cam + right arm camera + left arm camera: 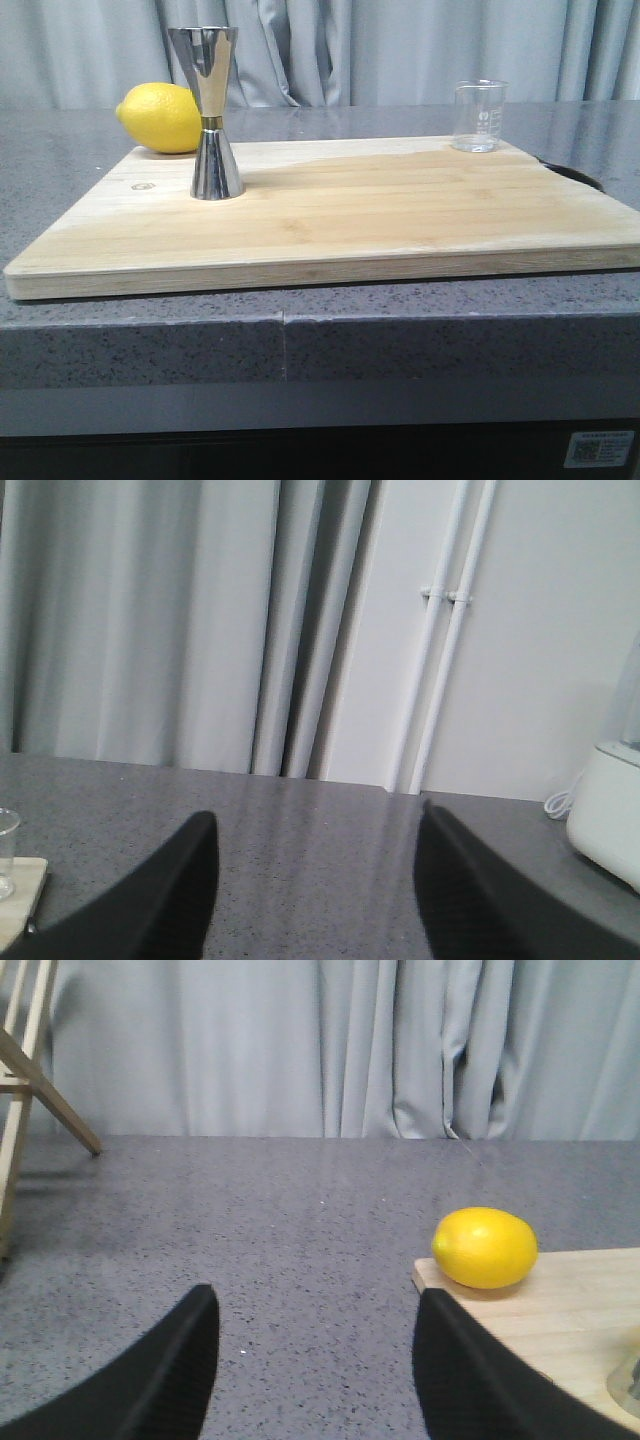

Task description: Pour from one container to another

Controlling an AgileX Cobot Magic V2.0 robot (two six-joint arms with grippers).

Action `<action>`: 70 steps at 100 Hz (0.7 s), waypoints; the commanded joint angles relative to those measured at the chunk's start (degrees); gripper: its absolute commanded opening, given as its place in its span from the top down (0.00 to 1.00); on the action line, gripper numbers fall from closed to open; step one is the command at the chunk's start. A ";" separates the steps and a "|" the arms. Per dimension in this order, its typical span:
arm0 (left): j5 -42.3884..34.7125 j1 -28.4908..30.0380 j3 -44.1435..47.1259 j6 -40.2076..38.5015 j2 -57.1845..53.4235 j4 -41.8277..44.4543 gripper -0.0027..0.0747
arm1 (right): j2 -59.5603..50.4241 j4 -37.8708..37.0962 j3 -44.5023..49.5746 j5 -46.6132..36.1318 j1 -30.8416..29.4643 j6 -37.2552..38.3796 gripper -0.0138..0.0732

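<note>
Board (pixel 330 225): closest to me, lying on the grey counter (pixel 60 160).
Lemon (pixel 160 118): at the board's far left corner.
Jigger (pixel 212 112): upright on the board's left part.
Beaker (pixel 478 116): upright at far right edge.
Left gripper (pixel 315 1360): fingers wide, empty.
Right gripper (pixel 315 880): fingers wide, empty.

I record a grey speckled stone countertop (pixel 90 180) spanning the frame. A wooden cutting board (pixel 380 215) lies flat at centre; a lemon (pixel 160 118) rests upper left, touching its corner.
</note>
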 commanded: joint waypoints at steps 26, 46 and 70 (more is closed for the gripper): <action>1.19 0.18 -0.34 2.23 -0.06 -2.63 0.99 | -2.27 -0.26 2.69 -5.81 -0.37 0.04 0.90; -0.52 0.18 -0.34 2.46 -0.06 -4.62 0.99 | -2.27 -0.26 3.28 -4.83 -0.37 0.04 0.92; -0.52 0.18 -0.34 2.46 -0.06 -4.62 0.99 | -2.27 -0.26 3.28 -5.11 -0.37 0.04 0.92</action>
